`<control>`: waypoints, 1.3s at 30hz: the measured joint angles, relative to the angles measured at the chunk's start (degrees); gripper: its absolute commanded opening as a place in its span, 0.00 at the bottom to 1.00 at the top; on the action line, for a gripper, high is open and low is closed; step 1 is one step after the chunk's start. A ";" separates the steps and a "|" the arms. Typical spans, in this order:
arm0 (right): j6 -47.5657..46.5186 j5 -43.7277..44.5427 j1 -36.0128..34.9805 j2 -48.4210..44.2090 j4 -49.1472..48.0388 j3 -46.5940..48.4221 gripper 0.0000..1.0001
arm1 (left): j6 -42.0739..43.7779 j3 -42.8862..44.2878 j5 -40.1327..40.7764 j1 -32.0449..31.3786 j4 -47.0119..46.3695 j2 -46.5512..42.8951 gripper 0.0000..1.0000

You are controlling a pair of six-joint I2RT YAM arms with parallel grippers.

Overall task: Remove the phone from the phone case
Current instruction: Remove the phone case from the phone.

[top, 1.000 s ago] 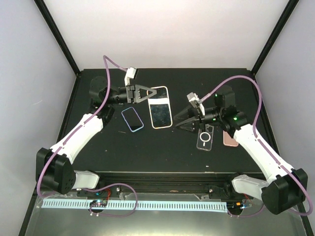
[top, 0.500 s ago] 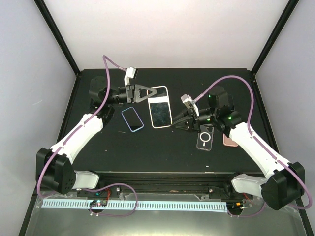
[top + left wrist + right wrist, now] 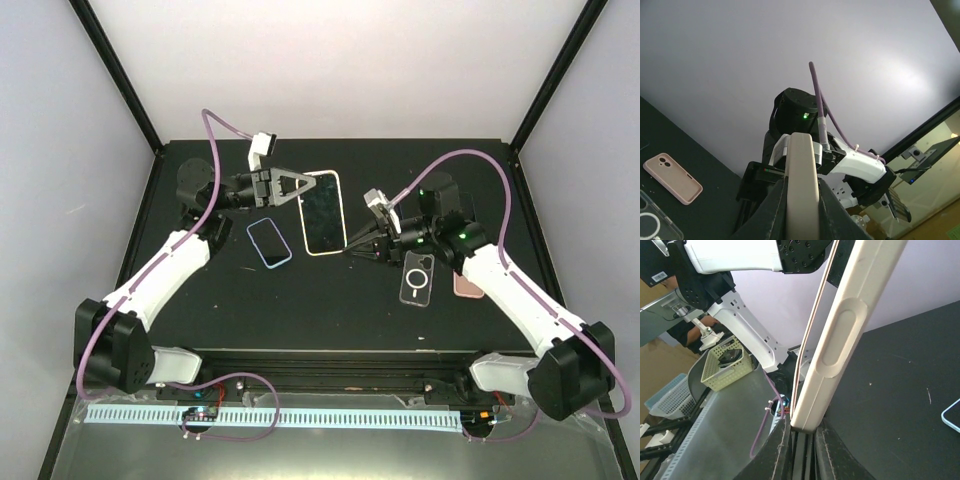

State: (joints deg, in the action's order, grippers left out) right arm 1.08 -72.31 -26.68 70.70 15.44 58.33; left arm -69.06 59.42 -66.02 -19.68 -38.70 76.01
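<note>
I see the phone [image 3: 322, 212] in its cream phone case [image 3: 840, 335] near the middle of the table [image 3: 330, 310]. It does not lie on the table any more, it is held up in the air, face up. My left end effector [image 3: 306, 183] is clenched on the far end of the phone case, just as it was a second ago. The big change is on the other side. My right end effector [image 3: 352, 251] was wide apart and away from the phone, and now it has come in and pinched the near corner of the phone case. In its wrist view I see both fingers tight on the cream edge. So now both arms hold the thing, one at each end. The phone is not out yet, its dark glass sits inside the rim. I think the next job is to peel the rim off a corner, and the grip must not slip. The clear case [image 3: 417, 280] and the pink case [image 3: 467, 286] lie close by on the right
</note>
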 measured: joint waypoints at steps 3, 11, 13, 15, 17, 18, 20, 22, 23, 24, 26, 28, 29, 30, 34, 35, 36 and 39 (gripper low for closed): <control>-1.95 0.07 0.00 0.63 -0.07 0.22 0.08 | -0.68 -0.02 -0.02 0.02 -1.92 0.50 0.02; -5.62 0.33 -0.04 2.67 0.07 1.70 0.04 | -2.73 -0.96 1.03 0.02 -5.81 0.92 0.02; -6.27 0.35 0.02 3.26 -0.07 2.01 0.03 | -2.95 -1.20 1.62 0.02 -6.51 0.92 0.02; -6.56 0.33 0.28 3.76 -0.50 2.03 0.02 | -3.04 -1.33 1.95 0.04 -6.97 0.92 0.02; -6.54 0.33 0.79 4.26 -1.46 2.03 0.01 | -3.04 -1.53 2.64 0.09 -7.37 0.94 0.02; -6.49 0.28 1.09 4.52 -2.05 2.03 0.01 | -3.04 -1.64 3.15 0.11 -7.56 0.94 0.01; -6.19 0.28 1.73 5.14 -3.41 2.08 0.01 | -3.02 -1.90 4.20 0.13 -8.11 0.94 0.02; -5.84 0.28 2.12 5.77 -4.37 2.25 0.01 | -2.99 -2.12 5.14 0.20 -8.46 0.96 0.02; -5.55 0.28 2.32 6.25 -4.79 2.58 0.01 | -2.99 -2.27 5.60 0.24 -8.63 0.96 0.02; -5.25 0.28 2.43 6.60 -5.16 2.78 0.01 | -2.99 -2.32 6.16 0.35 -8.79 0.98 0.02; -4.81 0.35 2.64 7.26 -6.21 3.06 0.01 | -2.99 -2.43 6.88 0.52 -9.01 1.01 0.02; -4.24 0.35 2.91 7.74 -7.41 3.08 0.01 | -2.99 -2.47 7.41 0.63 -9.25 1.01 0.02; -3.82 0.33 3.10 8.02 -8.13 3.10 0.01 | -2.99 -2.47 7.61 0.66 -9.38 1.03 0.01; -3.52 0.33 3.30 8.26 -8.90 3.13 0.01 | -2.99 -2.47 7.93 0.70 -9.46 1.03 0.02; -0.55 -0.04 4.74 9.49 -13.70 3.13 0.01 | -3.02 -2.47 10.25 0.79 -10.27 1.36 0.02; 0.44 -0.09 5.25 9.86 -15.28 3.13 0.01 | -3.02 -2.47 10.95 0.83 -10.43 1.42 0.02; 1.25 -0.11 5.60 10.16 -16.55 3.10 0.01 | -3.02 -2.47 11.63 0.87 -10.71 1.53 0.02; 3.93 -0.33 6.21 10.99 -20.11 3.08 0.01 | -3.13 -2.69 13.40 0.87 -11.08 1.64 0.02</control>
State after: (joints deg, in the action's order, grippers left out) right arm 5.02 -72.64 -20.47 81.69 -4.67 61.41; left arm -72.18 56.73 -52.62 -18.81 -49.78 77.65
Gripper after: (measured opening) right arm 0.098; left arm 0.151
